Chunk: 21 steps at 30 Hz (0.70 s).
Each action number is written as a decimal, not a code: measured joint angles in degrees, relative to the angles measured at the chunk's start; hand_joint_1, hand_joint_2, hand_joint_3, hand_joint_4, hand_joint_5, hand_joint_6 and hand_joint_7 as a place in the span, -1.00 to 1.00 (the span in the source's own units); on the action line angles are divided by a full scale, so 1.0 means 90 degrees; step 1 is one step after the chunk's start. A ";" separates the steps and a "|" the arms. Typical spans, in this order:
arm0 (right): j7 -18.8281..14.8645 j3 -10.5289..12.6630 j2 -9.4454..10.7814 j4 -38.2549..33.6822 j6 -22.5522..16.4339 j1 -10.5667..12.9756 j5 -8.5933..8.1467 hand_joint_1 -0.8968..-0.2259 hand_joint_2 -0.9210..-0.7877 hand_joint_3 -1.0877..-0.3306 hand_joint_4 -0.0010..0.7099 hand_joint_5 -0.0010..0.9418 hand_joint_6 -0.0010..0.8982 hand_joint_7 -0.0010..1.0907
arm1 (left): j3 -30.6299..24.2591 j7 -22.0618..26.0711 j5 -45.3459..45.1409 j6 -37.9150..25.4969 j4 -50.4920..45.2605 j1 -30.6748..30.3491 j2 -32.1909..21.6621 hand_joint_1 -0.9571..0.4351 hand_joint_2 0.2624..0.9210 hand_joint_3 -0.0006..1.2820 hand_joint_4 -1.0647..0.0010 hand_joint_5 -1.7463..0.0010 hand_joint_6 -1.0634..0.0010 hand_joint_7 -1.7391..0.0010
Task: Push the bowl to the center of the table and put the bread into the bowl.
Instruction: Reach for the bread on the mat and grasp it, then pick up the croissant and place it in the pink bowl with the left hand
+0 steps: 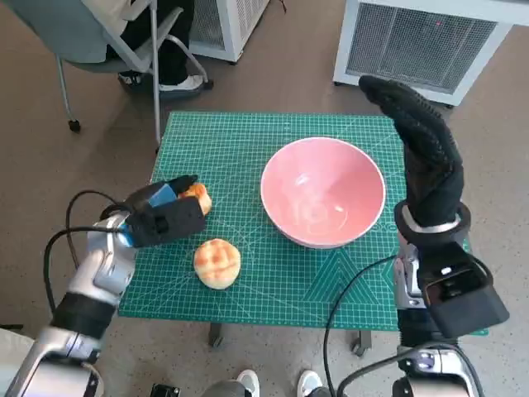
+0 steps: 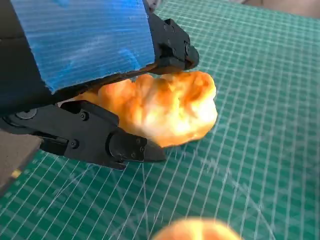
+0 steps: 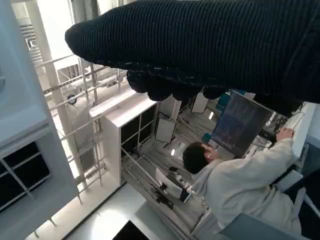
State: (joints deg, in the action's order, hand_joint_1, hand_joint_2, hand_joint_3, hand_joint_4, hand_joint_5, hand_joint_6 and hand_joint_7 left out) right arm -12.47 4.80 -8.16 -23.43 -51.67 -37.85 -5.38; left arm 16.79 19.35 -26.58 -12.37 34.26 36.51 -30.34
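With the pink bowl apparently centred on the tabletop, the left robot hand gripped one bread roll at its nine o'clock, still undelivered; the right robot hand hovered open.

A green cutting mat with a pale grid covers the small table, which stands on a brown floor. At eleven o'clock from the mat sits a grey chair on castors, a person's dark legs beside it. At one o'clock stands a white cabinet with a mesh front. The right wrist view shows a bright room with white shelving, a person in a pale top, and what may be a dark monitor.
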 measured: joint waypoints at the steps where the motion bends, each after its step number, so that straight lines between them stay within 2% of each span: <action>1: 0.0002 0.0000 0.0000 0.0000 0.0000 0.0002 0.0000 -0.04 -1.00 -0.08 -0.18 -0.98 -0.93 0.30 | -0.0015 -0.0049 0.0015 0.0070 0.0081 0.0023 0.0014 0.32 1.00 -0.81 -0.08 0.13 -0.10 0.66; 2: 0.0004 0.0001 -0.0001 0.0000 0.0000 0.0003 0.0000 -0.04 -1.00 -0.08 -0.18 -0.98 -0.93 0.30 | -0.0039 -0.0107 0.0030 0.0144 0.0152 0.0043 0.0030 0.52 1.00 -0.77 -0.06 -0.13 -0.06 0.50; 3: 0.0005 0.0001 0.0000 0.0000 -0.0001 0.0004 0.0000 -0.03 -1.00 -0.08 -0.18 -0.98 -0.94 0.30 | -0.0059 -0.0156 0.0040 0.0198 0.0192 0.0051 0.0037 0.47 1.00 -0.76 -0.12 -0.25 0.02 0.16; 6: 0.0005 0.0001 -0.0001 -0.0001 -0.0006 0.0005 -0.0001 -0.03 -1.00 -0.09 -0.18 -0.98 -0.95 0.31 | -0.0160 -0.0305 0.0097 0.0423 0.0238 0.0038 0.0044 0.41 1.00 -0.76 -0.20 -0.38 0.09 -0.25; 9: 0.0005 0.0001 -0.0002 -0.0002 -0.0006 0.0005 -0.0002 -0.02 -1.00 -0.09 -0.18 -0.98 -0.95 0.31 | -0.0261 -0.0347 0.0226 0.0590 0.0152 -0.0014 0.0042 0.39 1.00 -0.78 -0.22 -0.42 0.06 -0.37; 12: 0.0005 0.0003 -0.0007 -0.0003 -0.0007 0.0009 -0.0001 0.00 -1.00 -0.09 -0.18 -0.98 -0.96 0.32 | -0.0386 -0.0333 0.0335 0.0648 -0.0178 -0.0166 0.0041 0.38 1.00 -0.79 -0.22 -0.43 0.03 -0.40; 18: 0.0006 0.0005 -0.0014 -0.0003 -0.0004 0.0012 -0.0001 0.03 -1.00 -0.10 -0.19 -0.99 -0.97 0.33 | -0.0681 -0.0315 0.0491 0.0626 -0.1148 -0.0365 0.0037 0.38 1.00 -0.81 -0.23 -0.45 -0.03 -0.36; 19: 0.0006 0.0004 -0.0013 -0.0003 -0.0004 0.0013 -0.0001 0.03 -1.00 -0.10 -0.19 -0.99 -0.97 0.33 | -0.0746 -0.0320 0.0506 0.0622 -0.1346 -0.0374 0.0038 0.38 1.00 -0.78 -0.19 -0.47 0.01 -0.39; 21: 0.0006 0.0002 -0.0010 -0.0001 -0.0001 0.0013 -0.0001 0.03 -1.00 -0.10 -0.19 -0.99 -0.97 0.34 | -0.0870 -0.0345 0.0528 0.0618 -0.1723 -0.0369 0.0037 0.38 1.00 -0.82 -0.23 -0.44 -0.06 -0.35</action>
State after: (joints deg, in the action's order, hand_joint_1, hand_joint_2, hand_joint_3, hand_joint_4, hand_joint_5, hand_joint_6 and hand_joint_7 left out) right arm -12.41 4.82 -8.25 -23.44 -51.68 -37.74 -5.39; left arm 8.96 16.24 -21.83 -6.81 18.75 33.19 -30.01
